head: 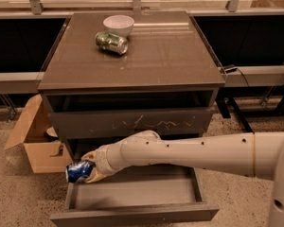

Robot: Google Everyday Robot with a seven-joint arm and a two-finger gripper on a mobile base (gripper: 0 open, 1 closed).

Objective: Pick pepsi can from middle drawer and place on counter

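In the camera view, the robot's arm (189, 152) reaches in from the right, across the front of the desk, below its front edge. The gripper (91, 169) is under the desk's front left corner, over the left end of the open middle drawer (137, 194). Its fingers sit one above and one below the pepsi can (78, 171), clamped on it. The can lies on its side in the grip, its free end pointing left, roughly over the drawer's left wall. It looks raised off the drawer floor rather than resting on it.

The can is probably light, and its thin metal skin is smooth and easy to dent. A firm but gentle squeeze across the middle of the body suits it best, because the body is round and could roll or slip out sideways. The present hold seems to be near one end, so the can may tilt as it is carried.

Above, the counter (175, 56) has a wide bare stretch along its right edge and front edge. A white bowl (118, 23) and a green can (111, 42) sit near the back, a little left of centre, touching or nearly so. The scratched drawer front (132, 124) lies between the drawer and the counter. A cardboard box (35, 138) stands on the floor beside the desk's left edge.
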